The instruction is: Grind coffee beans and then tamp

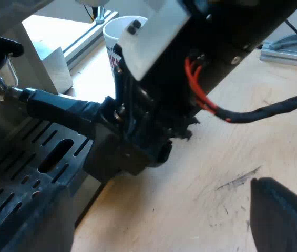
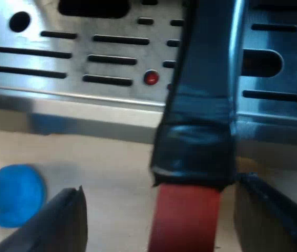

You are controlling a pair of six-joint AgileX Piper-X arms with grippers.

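Right claw: open, straddling holder handle above drip tray.
Left claw: opening cannot be told.
Tamper: blue, on tabletop.

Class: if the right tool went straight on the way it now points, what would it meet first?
Probably the holder's handle: its red end lies between the open fingers of the right tool. Beyond it is the machine's slotted metal tray, though depth is unclear.

Blue tamper, red-ended dark handle
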